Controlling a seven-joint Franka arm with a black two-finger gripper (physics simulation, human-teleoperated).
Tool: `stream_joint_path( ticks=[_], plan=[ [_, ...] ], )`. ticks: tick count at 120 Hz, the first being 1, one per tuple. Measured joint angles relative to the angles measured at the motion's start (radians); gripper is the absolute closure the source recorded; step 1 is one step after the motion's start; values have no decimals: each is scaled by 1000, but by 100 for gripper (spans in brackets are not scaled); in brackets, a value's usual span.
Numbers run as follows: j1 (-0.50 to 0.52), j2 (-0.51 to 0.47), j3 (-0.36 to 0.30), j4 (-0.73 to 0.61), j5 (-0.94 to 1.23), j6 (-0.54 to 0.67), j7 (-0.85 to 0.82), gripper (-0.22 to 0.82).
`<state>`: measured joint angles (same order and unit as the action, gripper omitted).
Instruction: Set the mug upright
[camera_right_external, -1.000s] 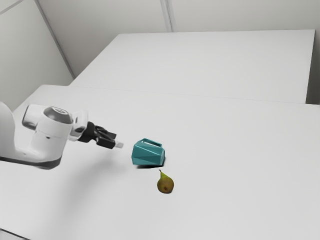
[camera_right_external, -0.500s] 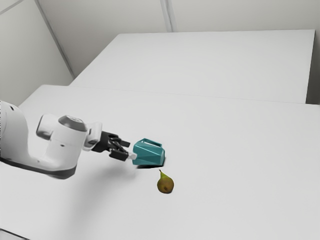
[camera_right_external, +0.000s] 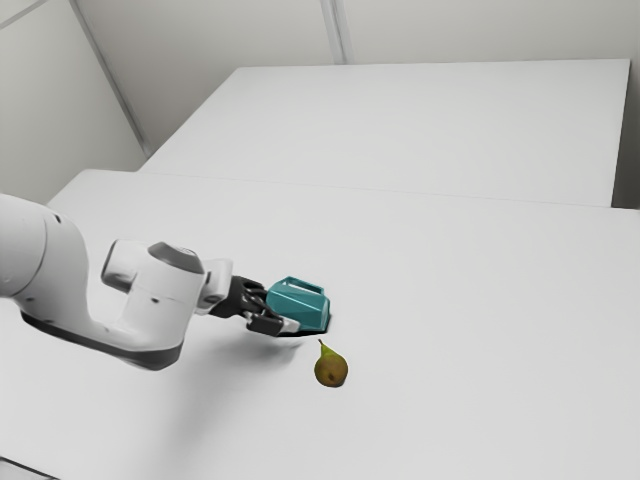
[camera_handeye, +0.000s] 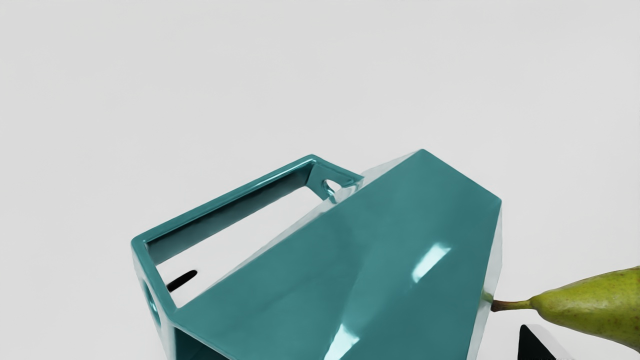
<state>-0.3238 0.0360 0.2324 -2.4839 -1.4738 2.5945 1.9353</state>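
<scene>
Just below the middle of the exterior view, the teal mug (camera_right_external: 297, 306) lies on its side on the white table (camera_right_external: 450, 330), its handle (camera_right_external: 305, 285) toward the upper part of the frame. The black gripper (camera_right_external: 281, 308) reaches in from the exterior view's left, its fingers spread apart; in the wrist view a gap separates one finger (camera_handeye: 534, 346) from the mug. Below the mug and slightly toward the exterior view's right lies a green-brown pear (camera_right_external: 331, 369).

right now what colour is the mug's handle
The handle is teal; the wrist view shows it best.
</scene>
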Motion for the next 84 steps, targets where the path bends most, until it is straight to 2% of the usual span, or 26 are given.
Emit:
stream_joint_path(
  ticks=[10, 30, 40, 66, 84],
  plan=[
    [-3, 1, -2, 0, -5, 9, 7, 24],
    [11, -9, -2, 2, -10, 24, 19, 54],
    [20, -11, -2, 4, -11, 28, 23, 63],
    [54, -15, -37, 22, -11, 69, 33, 74],
    [37, -20, -44, 34, -5, 95, 40, 77]
  ],
)
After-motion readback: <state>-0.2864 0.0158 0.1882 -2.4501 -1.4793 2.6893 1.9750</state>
